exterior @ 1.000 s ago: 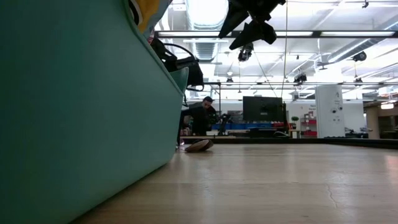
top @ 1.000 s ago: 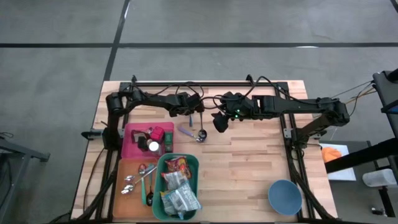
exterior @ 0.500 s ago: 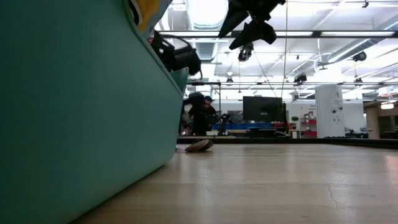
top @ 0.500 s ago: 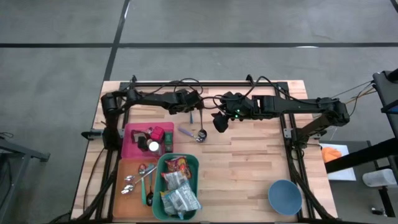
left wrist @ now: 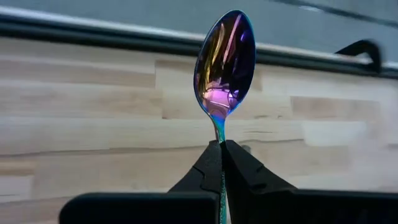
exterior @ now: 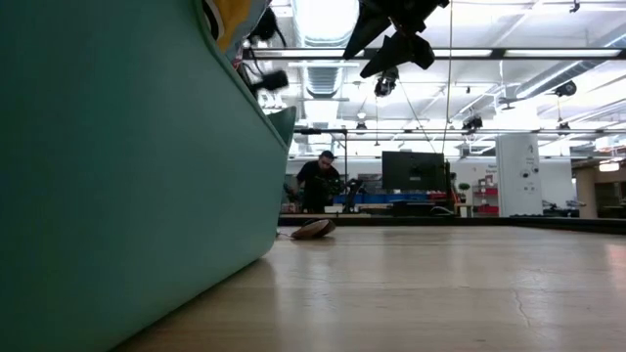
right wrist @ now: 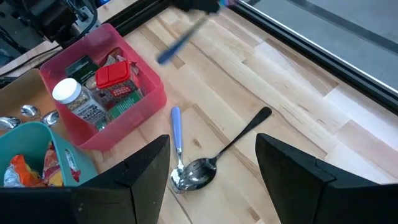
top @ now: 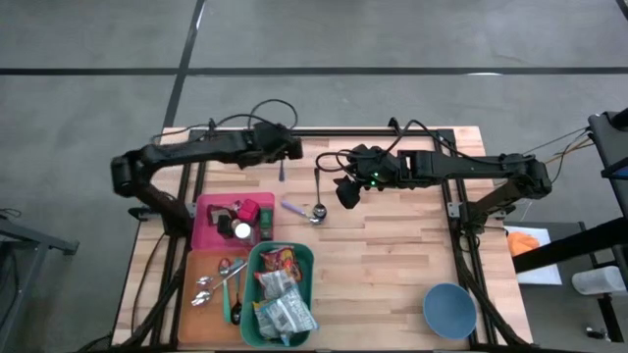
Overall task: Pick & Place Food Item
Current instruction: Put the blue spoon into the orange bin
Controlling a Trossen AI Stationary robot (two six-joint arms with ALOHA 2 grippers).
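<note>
Progress: while the left gripper [left wrist: 221,152] has a spoon in the air, the food items and several utensils already lie in their bins, so I judge the task well along.
Left gripper: fingers pressed together on the handle of an iridescent spoon [left wrist: 225,59], lifted beyond the pink bin [top: 205,235], towards the table's far edge.
Right gripper [right wrist: 211,180]: fingers spread and empty, hovering above the black-handled spoon [right wrist: 214,158] and blue-handled spoon [right wrist: 176,144] lying just past the pink bin.
Food items: snack packets [top: 280,294] sit in the teal bin [top: 306,260], beside the pink bin.
Left to do: carry the held spoon, probably to the orange tray, then the spoons still on the table.
</note>
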